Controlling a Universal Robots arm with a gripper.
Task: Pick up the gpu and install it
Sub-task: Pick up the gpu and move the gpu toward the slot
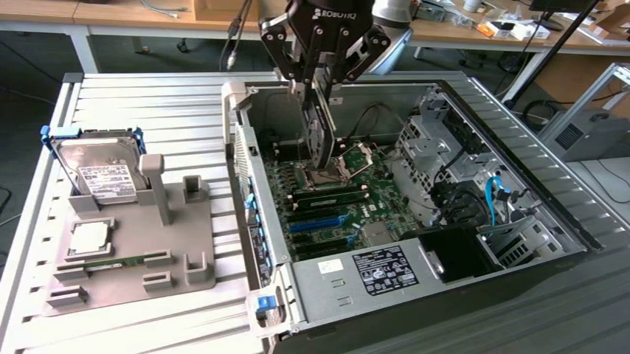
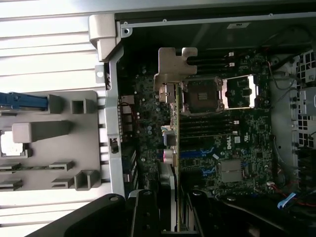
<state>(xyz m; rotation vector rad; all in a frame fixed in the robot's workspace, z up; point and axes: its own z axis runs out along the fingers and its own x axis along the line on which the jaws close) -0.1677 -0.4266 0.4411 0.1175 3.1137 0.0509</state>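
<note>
- Black gripper (image 1: 317, 82) hangs over the open computer case (image 1: 239, 158), jaws clamped on the top edge of the gpu (image 1: 321, 136).
- The gpu hangs straight down from the jaws, edge-on and upright. Judgement: this attitude keeps the connector edge facing the board for a vertical insertion.
- In the wrist view, the silver end bracket (image 2: 171, 79) sits at the far end of the card from the jaws, on the side of the case's long plain wall. Judgement: the bracket is not oriented toward the rear slot openings.
- The lower edge of the gpu is clear of the motherboard (image 1: 295, 181); the card is not seated.
- Directly beneath the jaws lies the open CPU socket (image 1: 340, 166). The blue expansion slots (image 1: 317, 219) lie further from the jaws, past the installed memory modules (image 1: 330, 198).
- Case contents: motherboard, memory modules, a labelled power supply (image 1: 379, 269) at the end furthest from the jaws.
- Well apart from the jaws, outside the case toward the exterior view's left, a grey fixture (image 1: 187, 236) holds a hard drive (image 1: 99, 169) upright, a processor chip (image 1: 91, 236) lying flat, and a RAM stick (image 1: 111, 263) in a groove.
</note>
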